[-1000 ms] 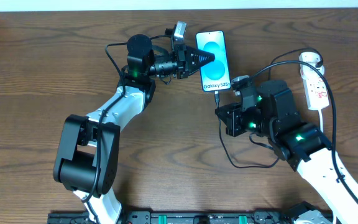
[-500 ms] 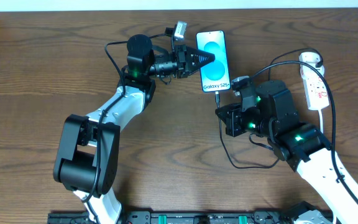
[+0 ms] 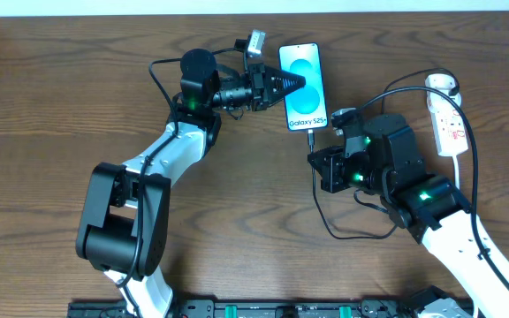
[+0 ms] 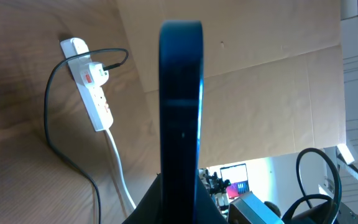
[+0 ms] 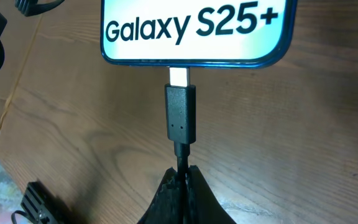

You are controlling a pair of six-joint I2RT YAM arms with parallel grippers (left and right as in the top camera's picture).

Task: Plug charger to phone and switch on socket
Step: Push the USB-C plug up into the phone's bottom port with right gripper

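The phone (image 3: 303, 85) is held up above the table's back middle, screen up with "Galaxy S25+" text. My left gripper (image 3: 292, 84) is shut on its left long edge; in the left wrist view the phone's dark edge (image 4: 180, 106) fills the middle. My right gripper (image 3: 316, 155) is shut on the charger cable (image 5: 181, 163) just behind its black connector (image 5: 179, 118). The connector's metal tip (image 5: 179, 77) is partly inside the phone's bottom port (image 5: 194, 31). The white socket (image 3: 449, 119) lies at the right, with the charger's plug head (image 3: 442, 84) at its far end.
The black charger cable loops on the table (image 3: 343, 231) between the right arm and the phone, and arcs up to the socket. The socket's white cord (image 4: 120, 174) trails off the strip. A cardboard wall (image 4: 260, 93) stands at the table's right side.
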